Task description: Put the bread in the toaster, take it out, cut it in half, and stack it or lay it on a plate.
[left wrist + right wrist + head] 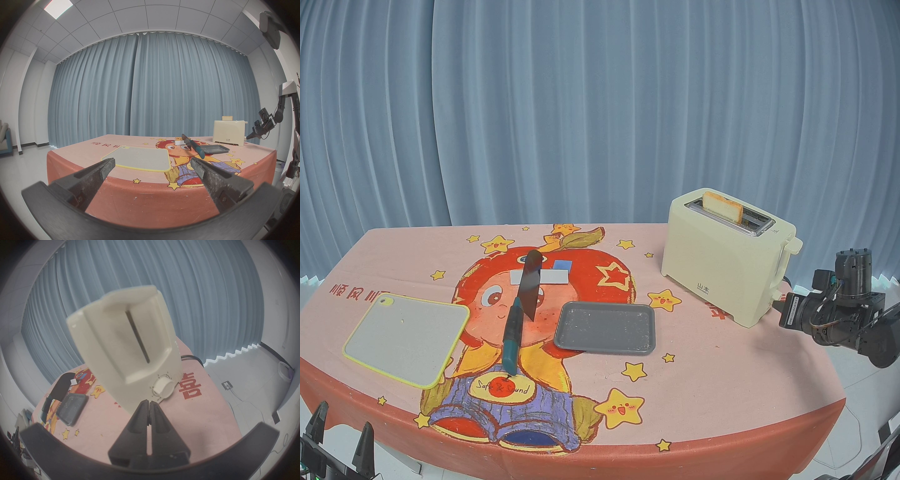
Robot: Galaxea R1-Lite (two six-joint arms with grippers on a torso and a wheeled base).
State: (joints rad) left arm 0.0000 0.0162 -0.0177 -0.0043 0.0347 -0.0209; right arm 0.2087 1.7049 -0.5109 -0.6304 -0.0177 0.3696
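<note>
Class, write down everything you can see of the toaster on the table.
The toaster is a cream box, plastic by its look, with a metal-rimmed two-slot top. It stands upright on the table, far on the robot's right. A slice of bread stands in one slot, its top sticking out. The end facing the right gripper has a lever at the top of its track and a round dial low down. The shut gripper sits close to that end; contact cannot be told.
</note>
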